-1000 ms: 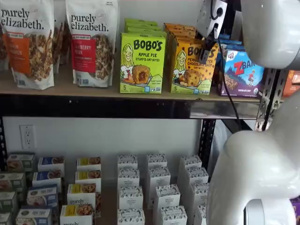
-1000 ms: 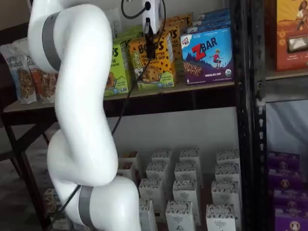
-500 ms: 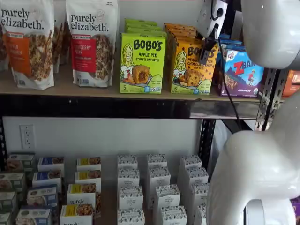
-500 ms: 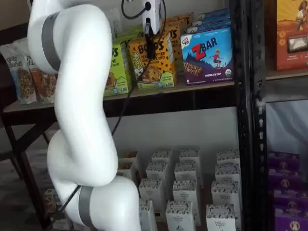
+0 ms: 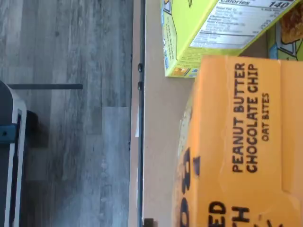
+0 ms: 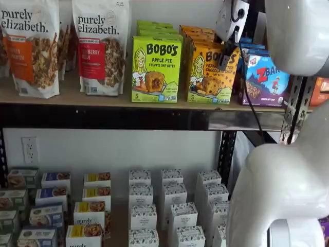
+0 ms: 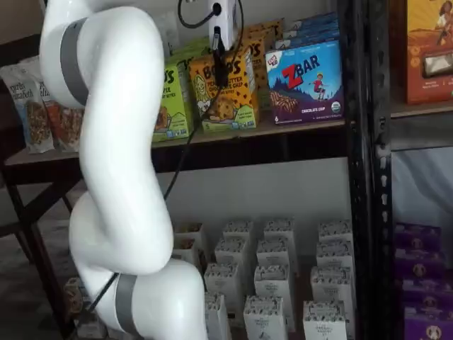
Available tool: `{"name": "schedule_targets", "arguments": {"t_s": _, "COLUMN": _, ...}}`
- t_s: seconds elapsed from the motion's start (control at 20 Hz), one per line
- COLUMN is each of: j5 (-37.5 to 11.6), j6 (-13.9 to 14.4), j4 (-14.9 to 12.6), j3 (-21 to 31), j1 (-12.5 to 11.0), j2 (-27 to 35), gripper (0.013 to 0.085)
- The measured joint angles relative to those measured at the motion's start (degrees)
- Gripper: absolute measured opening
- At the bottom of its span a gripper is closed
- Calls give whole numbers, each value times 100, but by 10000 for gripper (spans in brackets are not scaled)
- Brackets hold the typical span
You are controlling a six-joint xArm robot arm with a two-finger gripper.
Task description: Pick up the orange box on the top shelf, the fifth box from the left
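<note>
The orange box [image 6: 208, 72] stands upright on the top shelf [image 6: 103, 98], between the lime-green Apple Pie box [image 6: 156, 68] and the blue ZBar box [image 6: 267, 80]. It shows in both shelf views [image 7: 237, 99]. My gripper [image 6: 224, 62] hangs just in front of the orange box's upper right part, white body above and black fingers pointing down. It also shows in a shelf view [image 7: 221, 73]. No gap between the fingers shows, and no box is in them. The wrist view shows the orange box's top [image 5: 241, 151] close up, with the shelf board [image 5: 161, 142] beside it.
Purely Elizabeth granola bags [image 6: 100, 46] stand at the shelf's left. More Bobo's boxes are stacked behind the front ones. Small white boxes [image 6: 169, 206] fill the lower shelf. A black perforated upright [image 7: 361, 170] stands right of the ZBar box [image 7: 306, 81]. My white arm [image 7: 113, 177] hides part of the shelves.
</note>
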Motion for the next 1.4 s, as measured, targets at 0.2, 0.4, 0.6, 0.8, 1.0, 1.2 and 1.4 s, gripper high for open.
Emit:
{"name": "schedule_targets", "arguments": {"t_s": 0.2, "j5": -36, "j6": 3, "j4": 13, "j3": 39, "j1": 4, "j2": -31, "gripper": 570}}
{"name": "schedule_targets", "arguments": {"t_s": 0.4, "j5": -29, "j6": 7, "j4": 32, "j3": 41, "j1": 3, "j2": -38, "gripper": 450}}
{"name": "schedule_targets", "arguments": {"t_s": 0.6, "j5": -25, "j6": 15, "j4": 51, "j3": 43, "j1": 7, "j2": -44, "gripper": 370}}
{"name": "schedule_targets", "arguments": {"t_s": 0.8, "j5": 41, "j6": 28, "j4": 50, "j3": -6, "j1": 15, "j2": -20, "gripper": 330}}
{"name": "schedule_targets", "arguments": {"t_s": 1.0, "j5": 22, "j6": 43, "j4": -11, "j3": 12, "j1": 41, "j2": -42, "gripper": 330}}
{"name": "schedule_targets", "arguments": {"t_s": 1.2, "j5": 75, "j6": 59, "j4": 30, "j3": 8, "j1": 41, "j2": -88, "gripper": 330}}
{"name": "schedule_targets", "arguments": {"t_s": 1.4, "j5": 289, "j6": 77, "j4": 169, "j3": -58, "j1": -2, "j2": -159, "gripper": 330}}
